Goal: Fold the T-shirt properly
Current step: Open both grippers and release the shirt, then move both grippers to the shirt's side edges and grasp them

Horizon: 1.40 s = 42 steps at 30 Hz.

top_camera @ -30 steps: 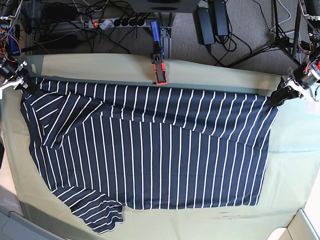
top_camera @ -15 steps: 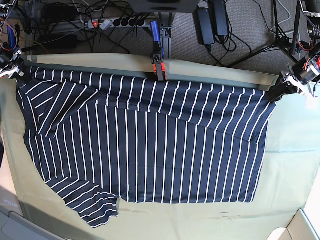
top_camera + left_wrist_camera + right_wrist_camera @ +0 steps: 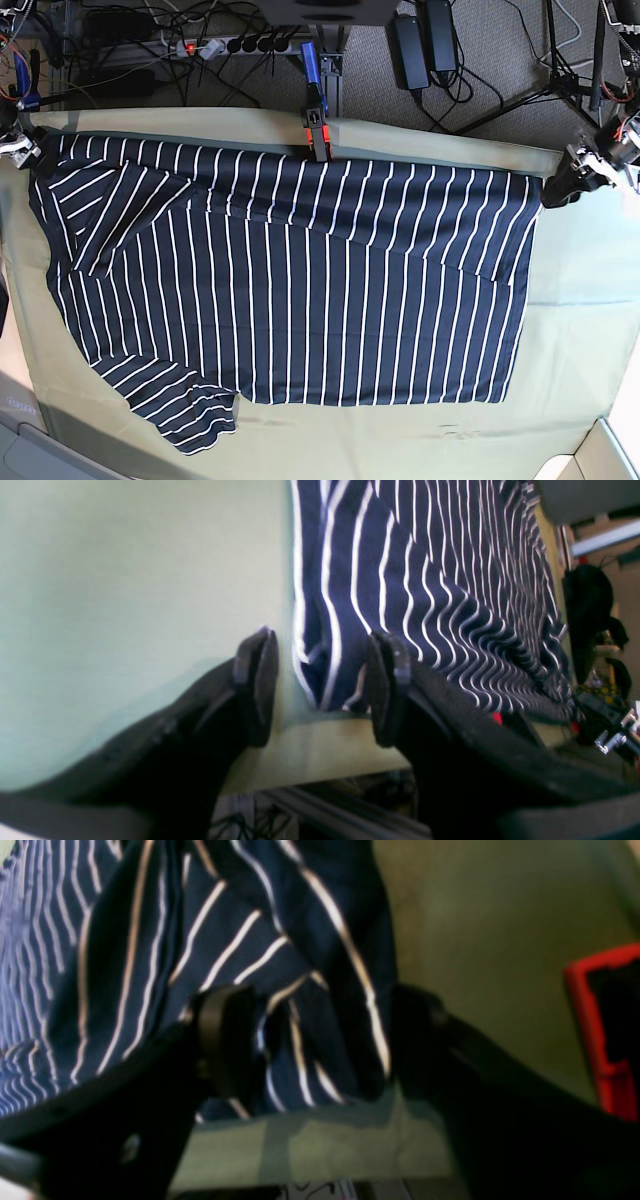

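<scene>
a robot lab: power strip (image 3: 235, 45), tangled cables (image 3: 190, 25), tripod legs (image 3: 520, 95), and a clamp (image 3: 318, 135) on the cloth-covered table (image 3: 580, 300).

T-shirt (image 3: 290, 290) flat on table cloth (image 3: 580, 330), clamp (image 3: 317, 138) behind.

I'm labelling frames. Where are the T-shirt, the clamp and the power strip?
T-shirt (image 3: 300, 290), base view, middle of body.
Clamp (image 3: 318, 130), base view, orange-black jaw.
Power strip (image 3: 240, 44), base view, socket row.
</scene>
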### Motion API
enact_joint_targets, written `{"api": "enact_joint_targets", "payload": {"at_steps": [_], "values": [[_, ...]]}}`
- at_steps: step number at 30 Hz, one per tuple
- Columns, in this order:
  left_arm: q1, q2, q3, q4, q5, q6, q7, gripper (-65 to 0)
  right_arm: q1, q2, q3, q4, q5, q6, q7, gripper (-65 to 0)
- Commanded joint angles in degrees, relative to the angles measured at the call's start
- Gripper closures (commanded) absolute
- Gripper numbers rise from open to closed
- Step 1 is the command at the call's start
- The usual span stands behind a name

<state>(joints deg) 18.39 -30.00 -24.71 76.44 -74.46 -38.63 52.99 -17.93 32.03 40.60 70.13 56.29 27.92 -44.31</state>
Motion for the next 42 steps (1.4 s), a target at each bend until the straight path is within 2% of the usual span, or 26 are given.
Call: {"api": "enact_joint_targets", "payload": {"at_steps": [1, 6, 12, 20, 24, 30, 32, 35, 37, 42], "values": [[-0.28, -1.33, -1.22, 0.87, -1.6, -1.37, -0.17, -32.0, 0.46, 1.64, 1.07, 0.94, 1.14, 4.9, 1.01, -42.1], [-0.13, -1.86, -2.03, 1.01, -2.56, -1.37, 0.55, -32.0, 2.45, 1.88, 2.84, 2.43, 0.55, 4.9, 0.83, -42.1], [-0.04, -2.27, -2.03, 6.34, -3.54, -1.37, 1.64, -31.9, 4.02, 4.5, 4.87, 4.98, 0.0, 4.9, 0.83, -42.1], [-0.28, -2.27, -1.88, 16.55, -3.48, -1.37, 1.66, -31.9, 13.88, 7.96, 4.04, 4.96, -1.99, 4.9, 0.79, -42.1], [-2.23, -2.27, -1.88, 17.59, -1.2, -1.37, 0.42, -31.9, 20.09, 7.93, -1.99, 4.74, -5.88, 4.85, 1.55, -42.1], [-4.09, -2.58, -1.88, 17.59, 0.37, -1.37, -0.07, -31.9, 30.53, 7.78, -16.0, 1.81, -15.5, 4.48, 8.22, -42.2], [-4.11, -2.62, -1.88, 17.59, 1.33, -1.37, -0.39, -31.9, 35.23, 7.78, -19.87, -1.18, -19.08, 3.19, 10.38, -42.2], [-4.09, -2.71, -1.88, 17.57, 2.56, -1.37, -0.44, -31.9, 43.25, 7.45, -24.48, -9.11, -24.96, 0.2, 14.19, -42.2], [-4.09, -2.97, -1.88, 17.57, 2.47, -1.37, -0.46, -31.9, 48.81, 6.82, -26.36, -15.93, -28.02, -1.44, 14.82, -42.2], [-4.07, -4.07, -1.88, 17.57, 2.23, -1.37, -0.35, -31.9, 58.21, 5.68, -28.52, -32.74, -29.49, -3.34, 15.02, -42.2]]}}
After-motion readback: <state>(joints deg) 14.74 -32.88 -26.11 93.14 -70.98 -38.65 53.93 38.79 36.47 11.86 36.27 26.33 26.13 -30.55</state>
